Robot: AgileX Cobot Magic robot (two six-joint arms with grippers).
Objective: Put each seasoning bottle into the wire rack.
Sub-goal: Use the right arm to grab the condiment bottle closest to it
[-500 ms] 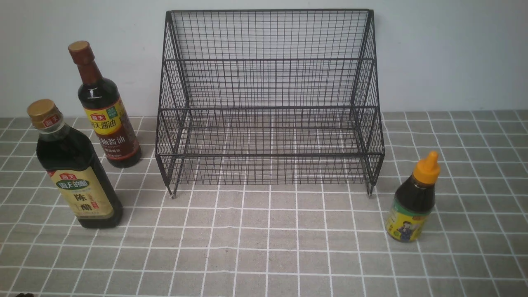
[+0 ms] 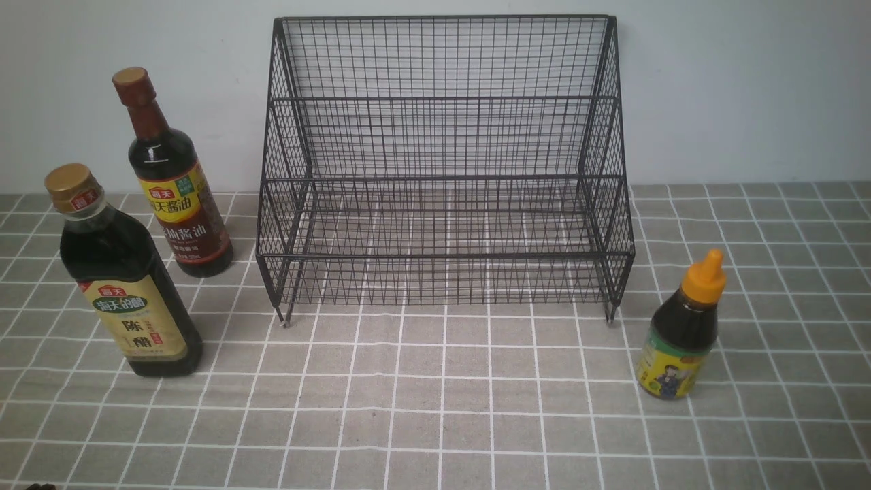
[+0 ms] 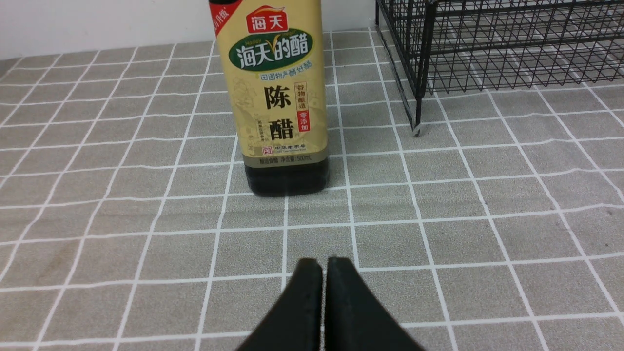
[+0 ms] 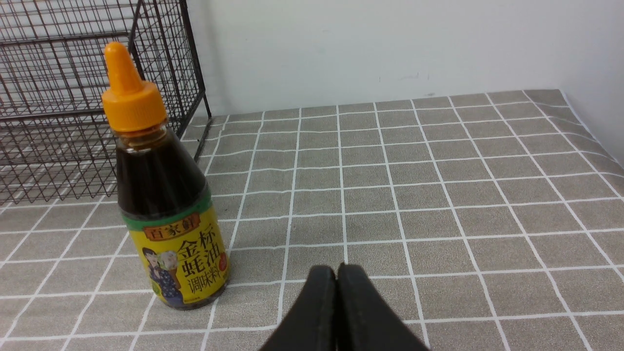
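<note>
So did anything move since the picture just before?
Nothing moved that I can see. The gold-capped bottle, the brown-capped bottle and the orange-nozzle bottle stand where they were, outside the wire rack. The left gripper and the right gripper are shut, holding nothing.
</note>
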